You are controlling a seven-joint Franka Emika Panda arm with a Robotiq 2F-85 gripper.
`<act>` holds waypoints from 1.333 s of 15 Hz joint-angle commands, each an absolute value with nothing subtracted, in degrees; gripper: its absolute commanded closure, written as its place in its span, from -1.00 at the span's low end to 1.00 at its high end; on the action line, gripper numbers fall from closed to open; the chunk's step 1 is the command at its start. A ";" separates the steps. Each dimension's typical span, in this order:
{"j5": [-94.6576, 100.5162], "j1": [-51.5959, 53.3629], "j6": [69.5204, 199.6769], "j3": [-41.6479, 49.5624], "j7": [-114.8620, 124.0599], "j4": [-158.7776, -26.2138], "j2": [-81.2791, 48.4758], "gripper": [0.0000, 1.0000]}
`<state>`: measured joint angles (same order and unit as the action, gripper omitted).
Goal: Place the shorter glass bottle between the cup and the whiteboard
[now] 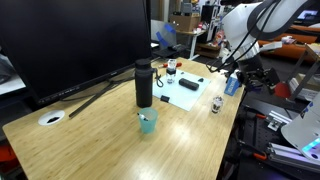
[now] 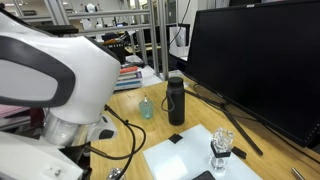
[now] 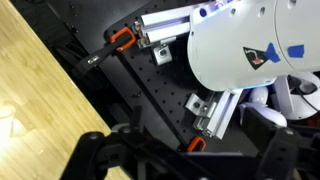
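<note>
The shorter glass bottle (image 1: pixel 217 104), tiny and clear with a dark cap, stands near the table's right edge. The light teal cup (image 1: pixel 148 122) stands in front of the tall black flask (image 1: pixel 144 83); it also shows in an exterior view (image 2: pixel 147 107). The whiteboard (image 1: pixel 178 94) lies flat with a black eraser (image 1: pixel 189 84) on it and also shows in an exterior view (image 2: pixel 190 158). My gripper (image 1: pixel 240 68) hangs off the table beyond its right edge, apart from the bottle. In the wrist view the jaws (image 3: pixel 190 165) are spread wide with nothing between them.
A large black monitor (image 1: pixel 75 40) stands along the table's back. A clear bottle (image 1: pixel 171 70) stands at the whiteboard's far end. A white round disc (image 1: pixel 52 118) lies at the left. The wrist view looks at the robot's base (image 3: pixel 235 45) and a black perforated plate.
</note>
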<state>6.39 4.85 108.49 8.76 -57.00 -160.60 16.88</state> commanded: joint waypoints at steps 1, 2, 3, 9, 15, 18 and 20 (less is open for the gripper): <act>5.54 4.52 108.51 8.00 -66.08 -159.39 11.68 -1.00; 4.60 4.32 108.58 7.88 -68.12 -159.06 10.56 -1.00; 3.49 3.79 108.77 7.56 -67.11 -158.55 9.61 -1.00; 4.05 3.21 108.51 6.69 -65.90 -158.78 9.70 -1.00; -2.91 3.89 121.16 5.15 -61.76 -159.79 10.78 -1.00; -4.20 4.05 128.89 3.95 -57.95 -159.26 9.46 -1.00; -3.95 4.02 133.34 3.45 -55.09 -158.81 8.32 -1.00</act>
